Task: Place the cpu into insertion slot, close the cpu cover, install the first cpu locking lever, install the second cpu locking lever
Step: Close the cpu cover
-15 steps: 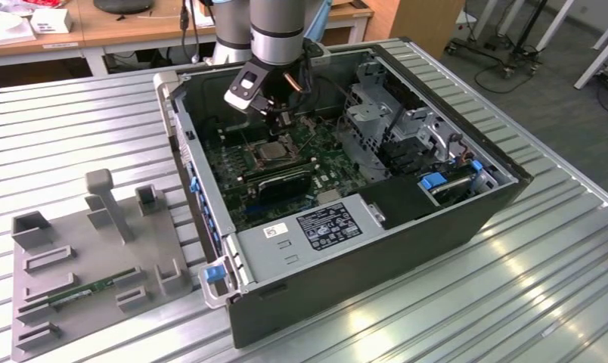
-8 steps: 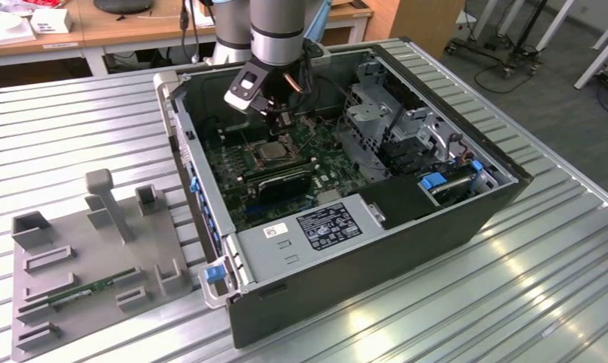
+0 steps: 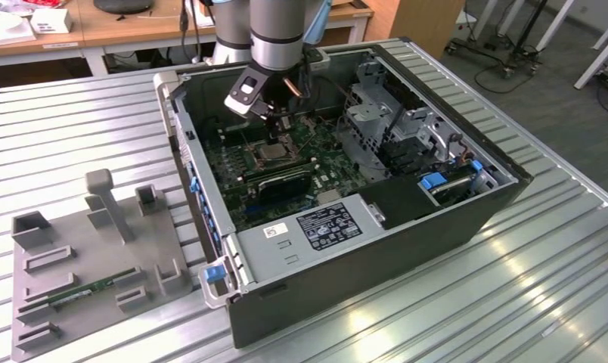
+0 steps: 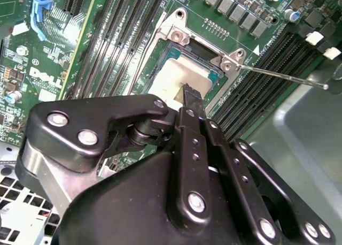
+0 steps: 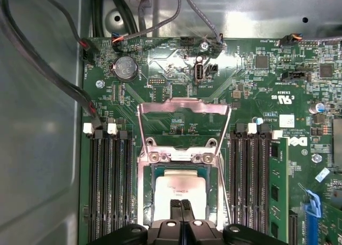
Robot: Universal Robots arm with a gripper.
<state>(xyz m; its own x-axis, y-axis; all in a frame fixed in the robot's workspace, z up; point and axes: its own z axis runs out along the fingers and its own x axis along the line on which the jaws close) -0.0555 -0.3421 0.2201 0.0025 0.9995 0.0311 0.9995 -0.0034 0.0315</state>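
The cpu [image 5: 179, 187] is a pale square chip lying in the insertion slot [image 5: 147, 194] on the green motherboard; in the second wrist view the cpu [image 4: 168, 76] sits inside the slot's silver rim [image 4: 179, 33]. My gripper [image 5: 180, 203] is shut, fingertips pressed together with nothing between them, right over the chip's near edge; I cannot tell if it touches. The cpu cover [image 5: 184, 102] is swung open beyond its hinge, with green board visible through its window. A thin wire lever [image 4: 278, 76] sticks out from the slot's corner. In the exterior view my gripper [image 3: 273, 138] hangs over the slot [image 3: 276, 155].
Long black memory slots [image 5: 112, 186] flank the socket, with a green memory stick [image 5: 278, 194] in one. The open computer case [image 3: 385, 249] walls in the board; a drive cage [image 3: 385, 121] and cables [image 5: 48, 68] stand close. A grey fixture tray [image 3: 82, 280] lies at the exterior view's left.
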